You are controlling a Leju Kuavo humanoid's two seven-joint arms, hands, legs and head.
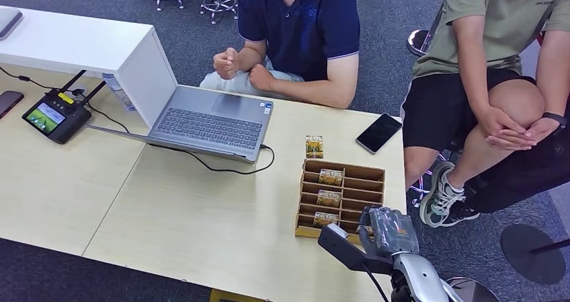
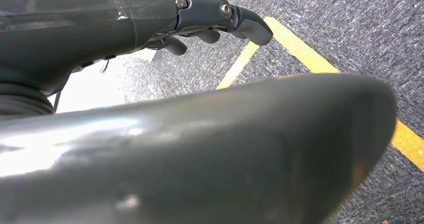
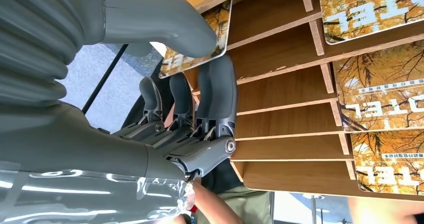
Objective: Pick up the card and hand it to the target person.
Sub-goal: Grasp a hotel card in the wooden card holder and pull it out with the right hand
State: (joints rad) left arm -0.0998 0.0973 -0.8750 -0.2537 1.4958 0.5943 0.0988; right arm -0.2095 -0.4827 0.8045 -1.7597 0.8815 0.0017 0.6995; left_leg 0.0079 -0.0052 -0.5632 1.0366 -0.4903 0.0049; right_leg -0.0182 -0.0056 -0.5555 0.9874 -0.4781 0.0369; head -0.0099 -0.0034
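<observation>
At the wooden rack (image 1: 341, 198) on the tabletop (image 1: 201, 228), the right hand (image 3: 200, 84) pinches a card (image 3: 197, 39).
Thumb-and-finger hold sits on the card's edge; it could slip on lifting. Left hand (image 2: 220, 22) hangs with nothing in it, fingers loosely curled.

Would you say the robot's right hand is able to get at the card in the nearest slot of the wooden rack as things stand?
Probably yes. The right hand is already at the near end of the wooden rack, and its thumb and a finger pinch the edge of the card there, with nothing in the way.
</observation>
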